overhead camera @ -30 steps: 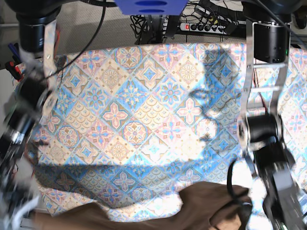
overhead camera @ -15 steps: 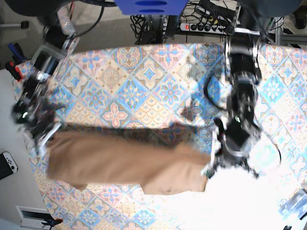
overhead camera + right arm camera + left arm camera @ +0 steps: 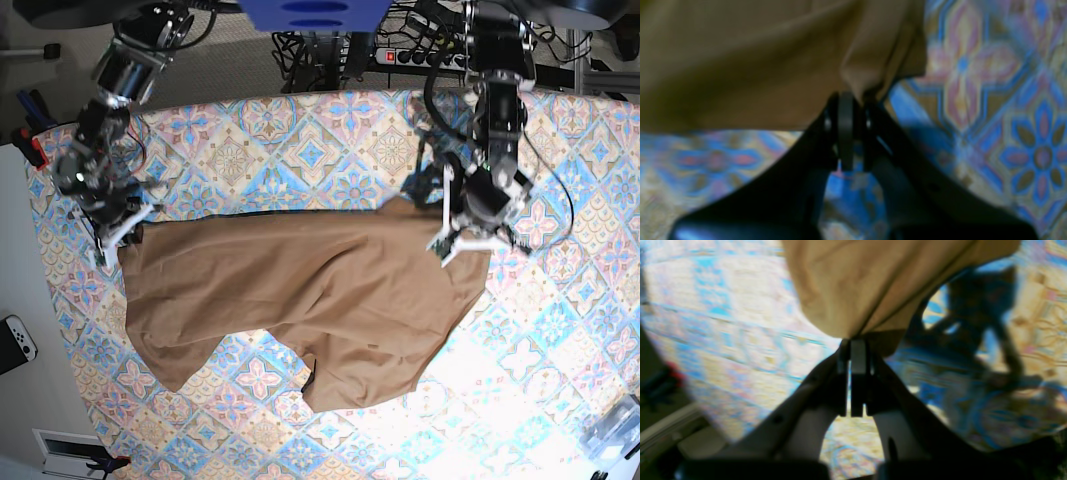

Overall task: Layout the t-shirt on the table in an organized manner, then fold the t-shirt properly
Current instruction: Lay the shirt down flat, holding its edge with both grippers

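The tan-brown t-shirt (image 3: 300, 290) lies spread across the middle of the patterned table (image 3: 300, 140), its upper edge stretched between both grippers. In the base view my left gripper (image 3: 447, 245) is shut on the shirt's right upper corner. My right gripper (image 3: 115, 238) is shut on the left upper corner. The left wrist view shows the left gripper (image 3: 853, 343) pinching a bunched fold of the t-shirt (image 3: 853, 283) above the table (image 3: 723, 323). In the right wrist view the right gripper (image 3: 853, 96) clamps a fold of the t-shirt (image 3: 740, 60) over the table (image 3: 1007, 116).
A power strip (image 3: 430, 57) and cables lie beyond the table's far edge. A white game controller (image 3: 15, 340) sits on the floor at the left, near red-handled tools (image 3: 30, 145). The table's left edge runs close to my right gripper.
Both grippers have moved toward the far side of the table, dragging the shirt with them. The shirt now lies wider and flatter than half a second ago.
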Controlling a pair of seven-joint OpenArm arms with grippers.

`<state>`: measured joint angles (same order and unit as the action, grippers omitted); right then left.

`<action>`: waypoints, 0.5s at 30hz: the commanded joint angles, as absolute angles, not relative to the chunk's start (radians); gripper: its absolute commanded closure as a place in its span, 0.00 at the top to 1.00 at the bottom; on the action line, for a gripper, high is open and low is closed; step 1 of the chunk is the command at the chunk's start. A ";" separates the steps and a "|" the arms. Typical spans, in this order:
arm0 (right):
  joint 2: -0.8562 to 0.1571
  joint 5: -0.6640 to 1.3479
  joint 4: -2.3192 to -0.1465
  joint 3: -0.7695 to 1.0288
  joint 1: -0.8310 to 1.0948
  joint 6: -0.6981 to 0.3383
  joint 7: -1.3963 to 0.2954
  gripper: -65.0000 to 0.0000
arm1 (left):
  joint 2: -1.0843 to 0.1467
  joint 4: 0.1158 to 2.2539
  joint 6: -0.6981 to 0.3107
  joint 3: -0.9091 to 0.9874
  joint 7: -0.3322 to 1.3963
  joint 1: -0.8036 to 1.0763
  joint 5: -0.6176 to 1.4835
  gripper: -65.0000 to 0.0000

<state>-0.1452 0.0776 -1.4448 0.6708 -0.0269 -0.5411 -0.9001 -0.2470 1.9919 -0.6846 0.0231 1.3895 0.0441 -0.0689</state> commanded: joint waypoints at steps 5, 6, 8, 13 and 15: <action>-0.162 0.116 -1.590 0.733 0.008 -0.536 -0.928 0.00 | -0.246 2.009 -0.682 0.024 1.396 0.157 -0.079 0.00; -0.162 0.116 -1.609 0.743 0.021 -0.536 -0.946 0.00 | -0.246 2.009 -0.682 0.021 1.396 0.177 -0.077 0.00; -0.159 0.116 -1.646 0.754 0.044 -0.536 -0.958 0.00 | -0.245 2.011 -0.682 0.021 1.396 0.220 -0.077 0.00; -0.127 0.117 -1.681 0.808 0.104 -0.536 -0.961 0.00 | -0.245 2.011 -0.682 0.021 1.396 0.317 -0.077 0.00; -0.124 0.117 -1.681 0.831 0.114 -0.536 -0.964 0.00 | -0.245 2.011 -0.682 0.021 1.396 0.346 -0.077 0.00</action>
